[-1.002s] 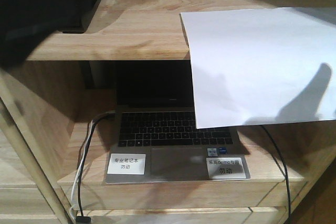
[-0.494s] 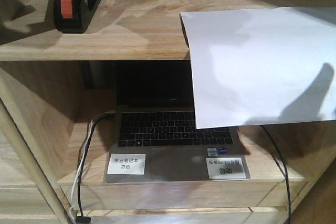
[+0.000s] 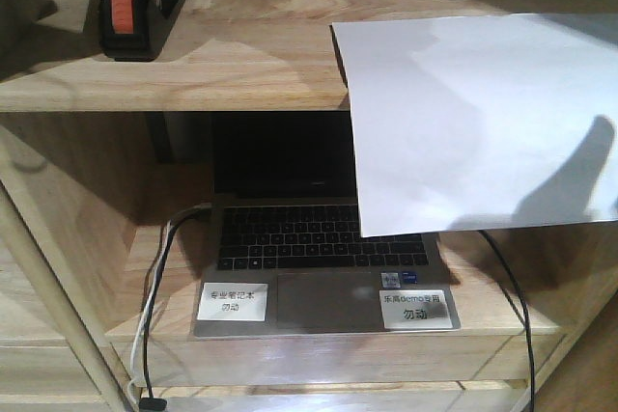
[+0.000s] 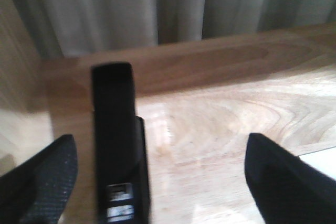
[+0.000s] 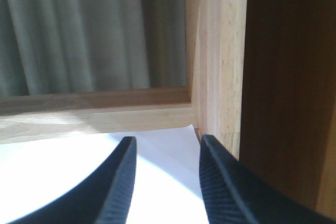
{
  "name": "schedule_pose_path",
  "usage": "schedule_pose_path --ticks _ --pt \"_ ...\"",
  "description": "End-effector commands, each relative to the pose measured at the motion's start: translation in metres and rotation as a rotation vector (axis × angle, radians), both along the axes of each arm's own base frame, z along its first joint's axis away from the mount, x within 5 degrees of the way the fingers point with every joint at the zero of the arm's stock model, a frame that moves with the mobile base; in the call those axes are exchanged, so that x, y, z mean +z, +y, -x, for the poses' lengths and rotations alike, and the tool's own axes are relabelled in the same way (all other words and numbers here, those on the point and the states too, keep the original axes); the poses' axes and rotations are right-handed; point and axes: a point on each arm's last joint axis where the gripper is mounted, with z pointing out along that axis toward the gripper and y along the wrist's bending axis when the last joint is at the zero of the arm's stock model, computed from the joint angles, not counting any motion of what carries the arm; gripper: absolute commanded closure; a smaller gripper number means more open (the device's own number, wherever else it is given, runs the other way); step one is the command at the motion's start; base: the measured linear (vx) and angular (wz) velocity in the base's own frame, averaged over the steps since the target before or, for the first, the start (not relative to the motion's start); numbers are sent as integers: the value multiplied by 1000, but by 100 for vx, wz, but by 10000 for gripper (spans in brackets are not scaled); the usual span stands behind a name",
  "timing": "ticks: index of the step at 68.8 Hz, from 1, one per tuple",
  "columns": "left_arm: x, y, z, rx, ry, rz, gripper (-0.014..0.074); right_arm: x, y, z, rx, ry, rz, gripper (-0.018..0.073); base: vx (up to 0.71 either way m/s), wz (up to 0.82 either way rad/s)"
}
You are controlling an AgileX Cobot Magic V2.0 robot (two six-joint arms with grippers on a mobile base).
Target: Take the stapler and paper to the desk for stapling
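The left gripper (image 4: 157, 148) points toward a grey curtain (image 4: 157, 3), its jaws spread wide just above the light wood shelf (image 4: 236, 114). The stapler (image 4: 118, 140) lies flat between them, much nearer one finger than the other and touching neither. The right gripper (image 5: 167, 148) holds its fingers a narrow gap apart with nothing clasped, low over the paper (image 5: 63, 177). The paper's far corner meets a wooden upright (image 5: 220, 51). The sheet's near edge overhangs the shelf, above a laptop (image 3: 319, 248).
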Motion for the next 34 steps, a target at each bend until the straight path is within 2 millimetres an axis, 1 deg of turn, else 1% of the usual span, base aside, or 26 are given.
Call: schedule_pose_path --ticks 1,21,34 --pt "17 11 5 27 -80 30 -10 15 -1 1 -10 -91 15 288 0 0" --pt "15 24 -7 104 -79 38 -6 15 -1 1 -10 -91 15 288 0 0" --pt "5 24 -20 122 -43 37 7 15 -1 1 -10 -91 15 288 0 0"
